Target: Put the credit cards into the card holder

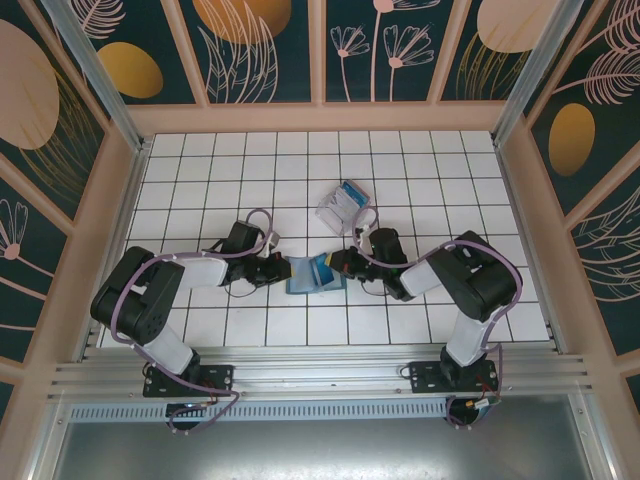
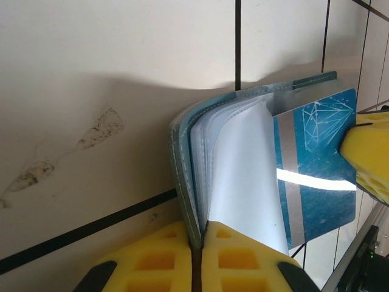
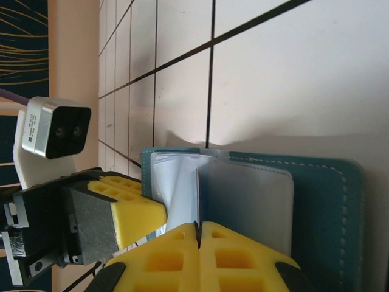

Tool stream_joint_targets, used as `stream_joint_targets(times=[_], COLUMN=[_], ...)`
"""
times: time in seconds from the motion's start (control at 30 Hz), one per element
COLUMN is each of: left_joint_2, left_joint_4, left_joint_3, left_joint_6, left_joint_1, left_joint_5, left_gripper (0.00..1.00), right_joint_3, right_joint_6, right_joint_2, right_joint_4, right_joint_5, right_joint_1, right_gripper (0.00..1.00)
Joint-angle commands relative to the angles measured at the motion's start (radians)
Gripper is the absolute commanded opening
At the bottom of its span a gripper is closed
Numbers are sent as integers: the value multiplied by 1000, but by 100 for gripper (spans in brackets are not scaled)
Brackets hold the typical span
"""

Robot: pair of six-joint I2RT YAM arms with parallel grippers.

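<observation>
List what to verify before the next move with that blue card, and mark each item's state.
1. Grip of left hand on card holder: ok, pads shut on its edge.
2. Grip of right hand on blue card: ok.
3. Holder open, sleeves fanned out: ok.
4. Card's leading edge inside a sleeve: cannot tell, a page hides it.
5. Spare cards waiting in clear tray: ok.

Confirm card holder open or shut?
Open: card holder covers spread, clear sleeves fanned, blue credit card sticking out between them.
</observation>
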State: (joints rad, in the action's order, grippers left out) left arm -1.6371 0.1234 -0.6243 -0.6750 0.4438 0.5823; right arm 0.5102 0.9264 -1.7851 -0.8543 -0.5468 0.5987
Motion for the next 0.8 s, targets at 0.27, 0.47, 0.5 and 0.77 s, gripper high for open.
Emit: stream_joint_targets(times=[0.27, 0.47, 0.5, 0.77], left_joint_2=[0, 19, 25, 31], left_joint_4=[-31, -53, -56, -20], left_joint_3=[19, 26, 27, 60], left_joint_6=[0, 1, 1, -22], left_joint_1=[-4, -5, -5, -5], left_joint_5=[-22, -31, -33, -12], left_gripper=[30, 36, 36, 18], right_joint_3=[54, 33, 34, 112], right_joint_6=[25, 38, 43, 19], right_joint_2=[-65, -52, -50, -53], right_joint_4=[-22, 18, 17, 141], right_joint_5=[-19, 81, 97, 232], right_joint_1=[32, 33, 37, 146], right_gripper=[0, 0, 0, 0])
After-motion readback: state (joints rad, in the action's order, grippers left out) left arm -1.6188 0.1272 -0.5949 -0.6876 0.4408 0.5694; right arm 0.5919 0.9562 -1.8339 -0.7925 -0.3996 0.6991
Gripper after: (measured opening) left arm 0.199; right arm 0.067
